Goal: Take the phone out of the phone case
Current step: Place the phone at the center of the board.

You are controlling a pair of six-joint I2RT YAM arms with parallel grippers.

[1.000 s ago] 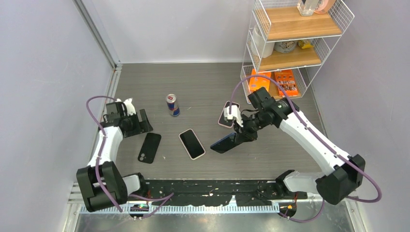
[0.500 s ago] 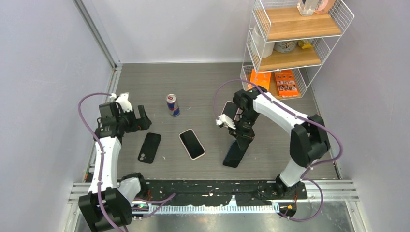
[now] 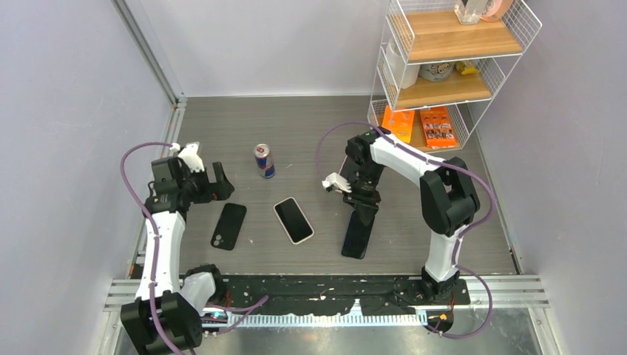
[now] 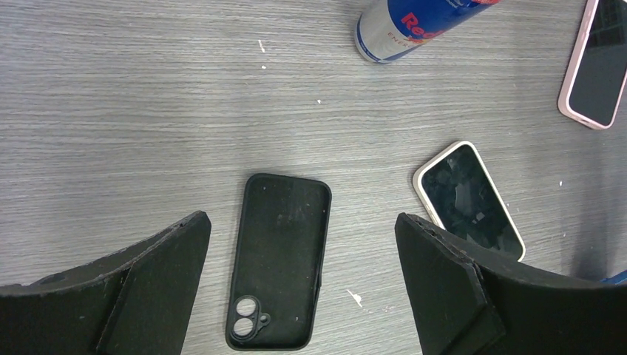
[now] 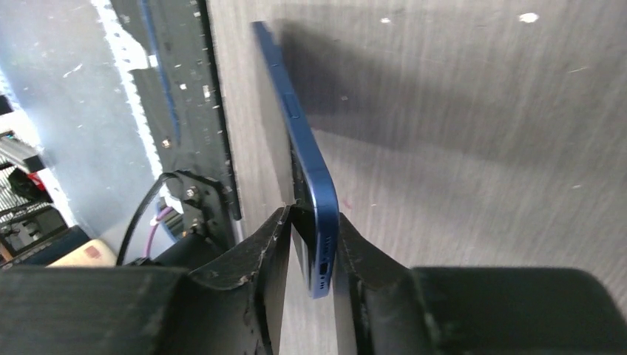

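Grey table, and on its right half your phone [image 3: 358, 234], blue and bare, with one end clamped between the fingers of the right end effector [image 5: 310, 244]. Your case [image 4: 279, 259] lies flat and empty well to the left, below the left end effector [image 4: 299, 225], whose fingers stand wide apart.

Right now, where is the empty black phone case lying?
In the top view the black case lies flat on the left half of the table, just left of the pale-rimmed phone and nearer the arm bases than the can.
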